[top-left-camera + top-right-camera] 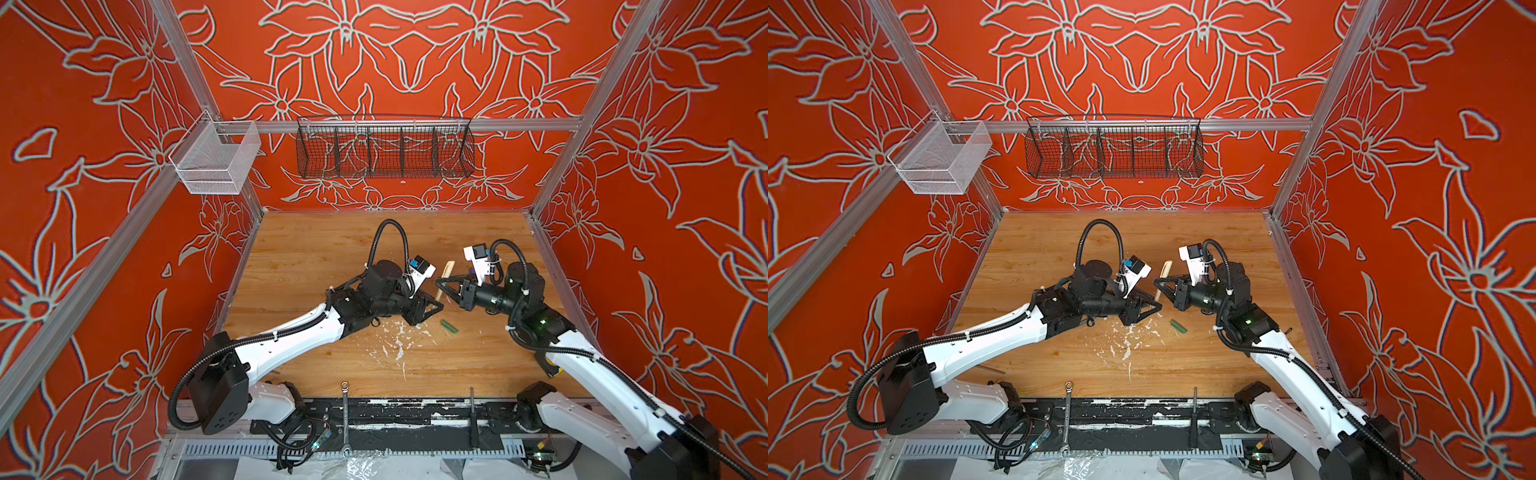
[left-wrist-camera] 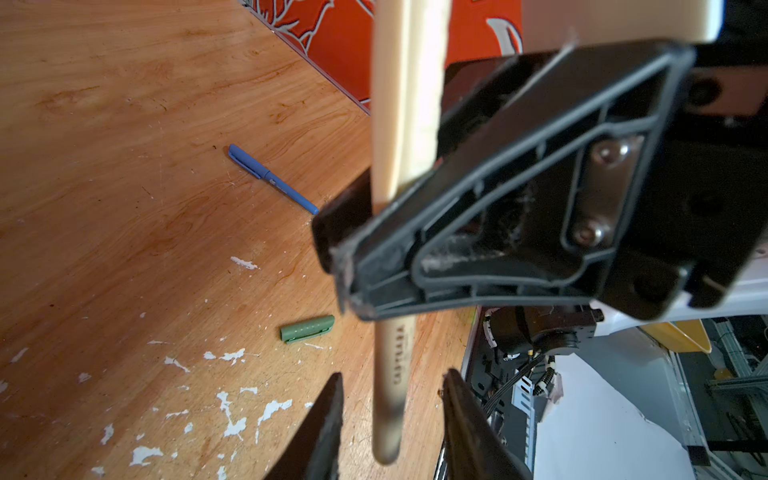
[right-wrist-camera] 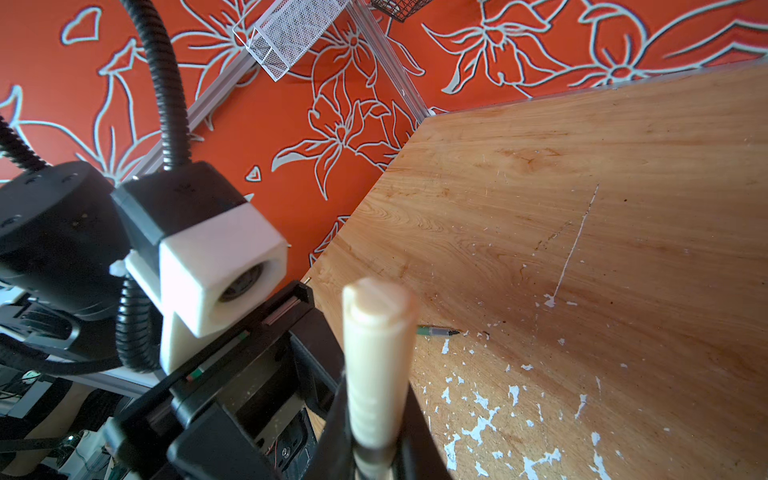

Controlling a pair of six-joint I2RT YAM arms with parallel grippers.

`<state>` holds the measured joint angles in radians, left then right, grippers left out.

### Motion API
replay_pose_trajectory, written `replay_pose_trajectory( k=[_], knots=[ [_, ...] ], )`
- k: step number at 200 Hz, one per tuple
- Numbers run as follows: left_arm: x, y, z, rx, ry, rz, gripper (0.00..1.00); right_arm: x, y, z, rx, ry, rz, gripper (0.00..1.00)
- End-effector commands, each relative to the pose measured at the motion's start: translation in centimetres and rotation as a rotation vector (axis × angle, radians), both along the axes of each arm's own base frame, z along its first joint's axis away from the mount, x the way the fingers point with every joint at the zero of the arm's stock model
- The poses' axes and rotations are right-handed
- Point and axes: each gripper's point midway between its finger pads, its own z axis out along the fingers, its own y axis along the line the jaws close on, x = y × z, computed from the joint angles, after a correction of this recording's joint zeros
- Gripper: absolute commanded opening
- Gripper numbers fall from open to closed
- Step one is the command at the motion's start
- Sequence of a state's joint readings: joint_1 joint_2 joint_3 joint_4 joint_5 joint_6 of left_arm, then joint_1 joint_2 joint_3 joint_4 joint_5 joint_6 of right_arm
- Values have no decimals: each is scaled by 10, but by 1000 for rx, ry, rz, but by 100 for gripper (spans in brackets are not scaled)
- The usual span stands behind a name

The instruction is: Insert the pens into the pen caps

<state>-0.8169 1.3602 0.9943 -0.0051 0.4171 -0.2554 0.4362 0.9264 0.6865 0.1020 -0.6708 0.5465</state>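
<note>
Tan pen [image 2: 388,395], capped, clenched in right tool [image 1: 440,284]; left tool [image 2: 395,386] released (jaws apart either side of its end); green cap [image 2: 307,328], blue pen [image 2: 272,178] loose on tabletop [image 2: 124,166].

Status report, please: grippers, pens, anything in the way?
Capped tan pen held in right gripper, shut. Open left gripper straddles its end. Green cap and green pen lie apart; blue pen capped. Nothing in the way.

Matt tan pen [image 2: 384,395], wood-grain table [image 1: 311,249]
</note>
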Motion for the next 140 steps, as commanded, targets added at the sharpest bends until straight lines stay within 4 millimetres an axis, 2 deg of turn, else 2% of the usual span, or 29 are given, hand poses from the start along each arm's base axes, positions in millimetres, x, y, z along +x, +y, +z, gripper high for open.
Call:
replay_pose_trajectory(
  k=[1,55,86,101,107,121,131,140],
  knots=[
    [1,-4,12,-39,-16,-21,31,-2,2,9,41,-19,10,0],
    [0,-5,8,-34,-4,-33,22,1,3,11,67,-25,5,0],
    [0,-5,8,-33,-8,-30,0,0,3,11,63,-24,9,0],
    [2,-4,7,-28,-9,-19,0,0,3,10,51,-23,8,0],
    [4,-3,6,-21,-9,-9,0,-1,2,8,37,-20,6,7],
    [5,-1,2,1,-3,2,0,-2,-4,7,-7,-27,-15,15],
    [5,1,-1,17,1,7,0,-3,-9,8,-40,-32,-41,29],
    [4,2,-3,25,3,11,0,-3,-15,8,-74,-25,-61,37]
  ],
)
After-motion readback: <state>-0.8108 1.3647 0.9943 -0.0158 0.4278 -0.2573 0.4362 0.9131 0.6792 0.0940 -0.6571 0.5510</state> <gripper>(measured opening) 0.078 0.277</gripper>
